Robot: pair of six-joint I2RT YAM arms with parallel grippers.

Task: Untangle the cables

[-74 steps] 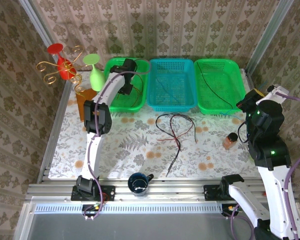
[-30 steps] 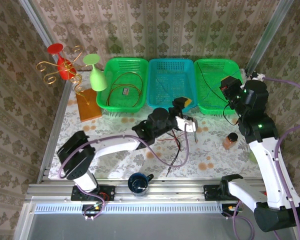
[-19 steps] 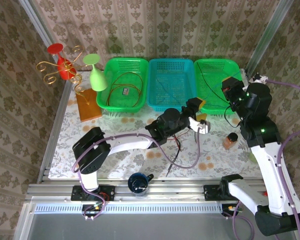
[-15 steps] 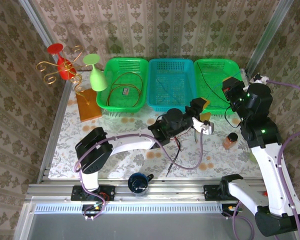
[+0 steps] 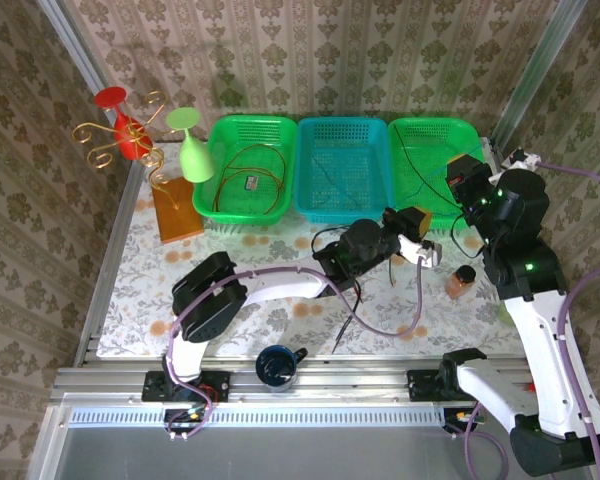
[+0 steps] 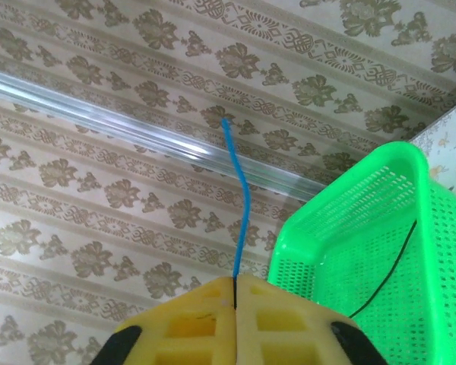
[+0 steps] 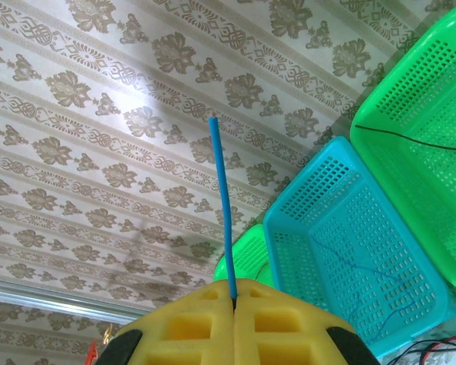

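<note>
A tangle of black and red cables (image 5: 365, 240) lies mid-table, partly under my left arm, with a black end (image 5: 344, 330) trailing toward me. A red-brown cable (image 5: 242, 170) is coiled in the left green basket (image 5: 220, 128). A black cable (image 5: 420, 185) lies in the right green basket (image 5: 480, 135); the left wrist view shows this black cable (image 6: 387, 270) too. My left gripper (image 5: 426, 236) hovers in front of that basket, pads (image 6: 205, 319) shut, a thin blue strand (image 6: 240, 205) rising from their seam. My right gripper (image 5: 459, 177) is over the right basket, shut, with the same blue strand (image 7: 223, 213).
A blue basket (image 5: 380, 205) stands between the green ones, thin wire (image 7: 380, 275) inside. An orange bottle (image 5: 462, 281) stands right of the tangle, a dark mug (image 5: 277, 367) at the near edge. Green glass (image 5: 188, 142), red glass (image 5: 120, 122) and wooden block (image 5: 175, 207) fill the far left.
My left arm swung from the left green basket across the table to the right basket's front, and its jaws closed. The right arm came in over the right basket.
</note>
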